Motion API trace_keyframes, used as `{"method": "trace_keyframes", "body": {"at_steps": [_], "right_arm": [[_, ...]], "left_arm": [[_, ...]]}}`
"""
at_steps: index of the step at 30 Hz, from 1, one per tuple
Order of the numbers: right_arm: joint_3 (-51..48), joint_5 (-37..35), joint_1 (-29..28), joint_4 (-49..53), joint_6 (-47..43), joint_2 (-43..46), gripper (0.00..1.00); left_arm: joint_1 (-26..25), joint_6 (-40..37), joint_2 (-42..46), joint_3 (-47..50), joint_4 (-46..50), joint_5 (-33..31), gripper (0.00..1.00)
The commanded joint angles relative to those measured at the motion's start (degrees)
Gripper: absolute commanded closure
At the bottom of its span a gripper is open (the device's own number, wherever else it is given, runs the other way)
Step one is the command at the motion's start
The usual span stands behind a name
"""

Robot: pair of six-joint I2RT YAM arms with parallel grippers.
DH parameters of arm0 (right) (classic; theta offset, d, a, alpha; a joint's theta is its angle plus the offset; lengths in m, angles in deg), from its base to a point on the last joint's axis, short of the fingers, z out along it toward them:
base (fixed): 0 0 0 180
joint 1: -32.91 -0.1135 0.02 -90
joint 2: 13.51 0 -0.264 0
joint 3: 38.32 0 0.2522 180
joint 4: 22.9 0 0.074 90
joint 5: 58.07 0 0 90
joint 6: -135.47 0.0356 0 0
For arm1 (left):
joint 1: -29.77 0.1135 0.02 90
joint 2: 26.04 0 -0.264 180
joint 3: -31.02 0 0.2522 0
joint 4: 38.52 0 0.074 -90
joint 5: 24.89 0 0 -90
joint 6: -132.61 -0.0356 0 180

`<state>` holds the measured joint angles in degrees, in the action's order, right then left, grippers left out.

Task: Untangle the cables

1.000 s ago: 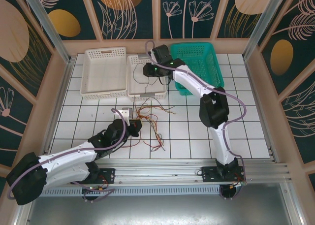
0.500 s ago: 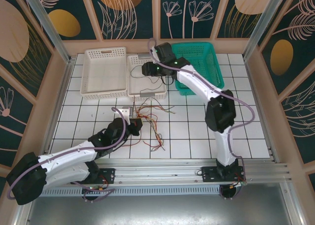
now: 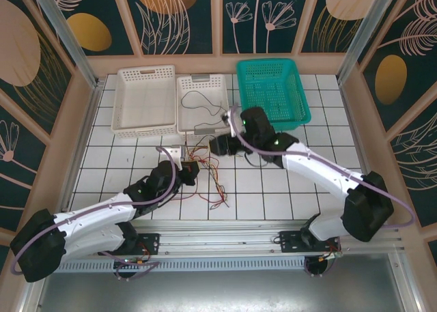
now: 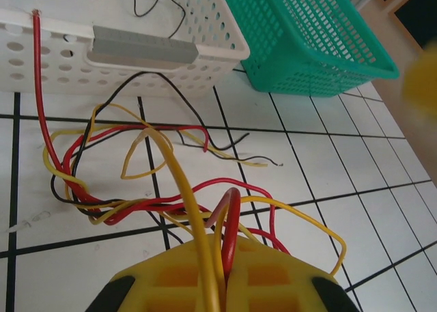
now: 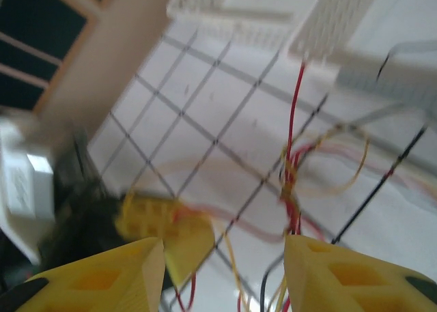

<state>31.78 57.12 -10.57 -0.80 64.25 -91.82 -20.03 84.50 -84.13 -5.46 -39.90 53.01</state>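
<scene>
Near the white basket (image 3: 203,107) on the tiled table (image 3: 293,189), the cables (image 3: 209,181) are lying tangled. The left claw (image 3: 190,170) is pinching red and yellow strands, while the right claw (image 3: 213,146) is hovering spread close by.

A robotics lab cell: left arm (image 3: 89,220) and right arm (image 3: 321,172) bolted to a rail (image 3: 225,238) at the gridded surface's (image 3: 116,162) near edge, leaf-patterned panels (image 3: 171,15) around.

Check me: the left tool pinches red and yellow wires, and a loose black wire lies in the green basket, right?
Nearly. The top view shows the black wire lying in the white basket beside the green basket; the rest holds.
</scene>
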Motion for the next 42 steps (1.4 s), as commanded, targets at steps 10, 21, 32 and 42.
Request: {"method": "trace_keyframes", "body": {"at_steps": [10, 21, 32, 42], "right_arm": [[-14.37, -10.47, -7.73, -9.13, 3.51, 3.9, 0.52], [-12.7, -17.72, -9.34, -8.78, 4.33, -1.79, 0.94], [-16.53, -15.57, -7.15, -10.45, 3.96, 3.4, 1.0], [-18.74, -9.48, -7.23, -18.02, 1.04, 11.2, 0.51]], "left_arm": [[0.33, 2.98, -2.99, -5.47, 1.2, -1.96, 1.0], [0.44, 4.97, 1.51, -5.49, 2.74, -1.51, 1.0], [0.43, 5.48, 6.91, -5.16, 7.27, -1.51, 1.0], [0.46, 4.98, 0.72, -7.29, 3.56, 3.66, 1.0]]}}
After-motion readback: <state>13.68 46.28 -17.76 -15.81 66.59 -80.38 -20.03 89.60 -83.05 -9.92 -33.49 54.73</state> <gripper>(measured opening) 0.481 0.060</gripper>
